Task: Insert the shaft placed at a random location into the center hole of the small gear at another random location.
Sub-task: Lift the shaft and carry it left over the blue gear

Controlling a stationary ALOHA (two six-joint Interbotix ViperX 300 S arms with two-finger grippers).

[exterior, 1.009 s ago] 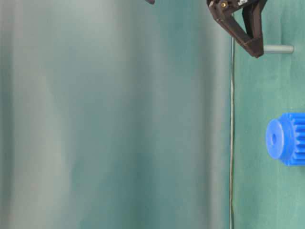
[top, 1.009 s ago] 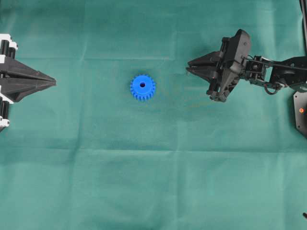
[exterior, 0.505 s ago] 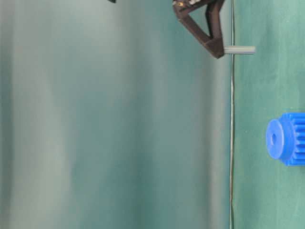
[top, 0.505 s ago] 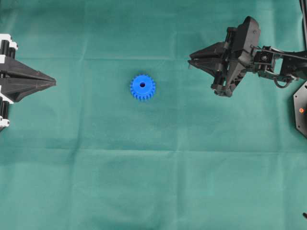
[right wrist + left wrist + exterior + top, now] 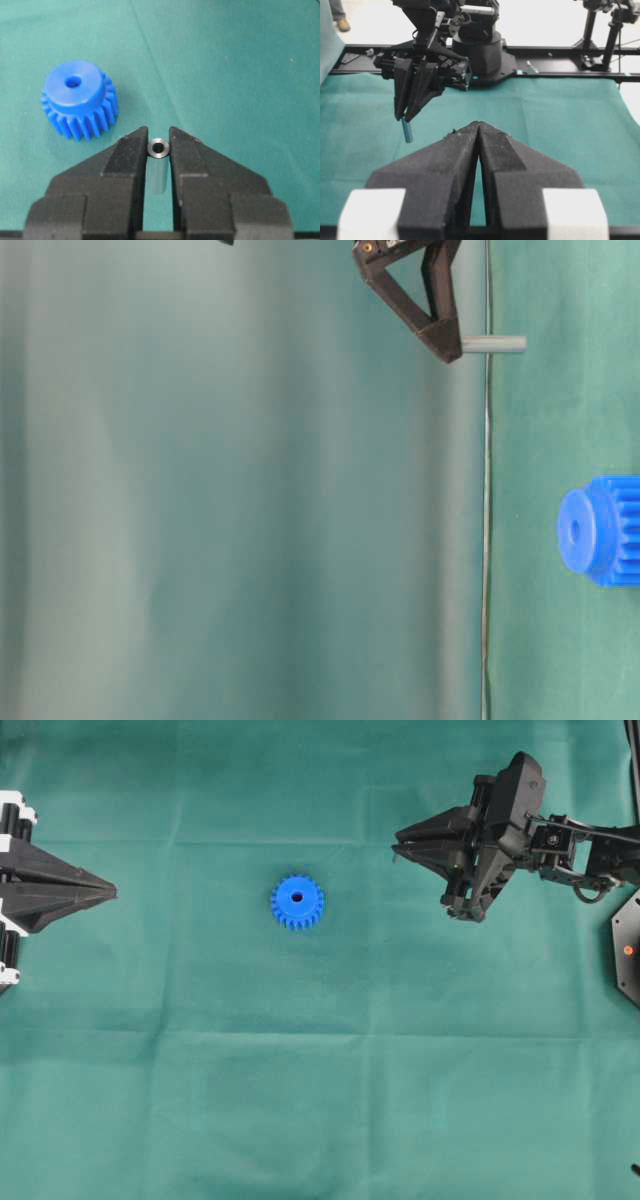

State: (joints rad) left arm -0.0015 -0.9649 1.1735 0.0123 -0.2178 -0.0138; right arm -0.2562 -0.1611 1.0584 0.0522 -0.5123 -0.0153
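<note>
The shaft (image 5: 159, 170) is held clamped in the right gripper (image 5: 159, 150), raised off the table (image 5: 320, 1100) and hardly discernible from overhead, well apart from the small gear (image 5: 297, 901), whose center hole (image 5: 297, 897) stays unobstructed, while the left gripper (image 5: 479, 131), partly cropped, is seen pressed shut and holding nothing.

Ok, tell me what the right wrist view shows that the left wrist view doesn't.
Only the right wrist view shows the blue gear with its center hole, standing apart from the gripper. Only the left wrist view shows the left gripper, shut and empty, and the right arm's base. Both show the right gripper holding the shaft above the green cloth.
</note>
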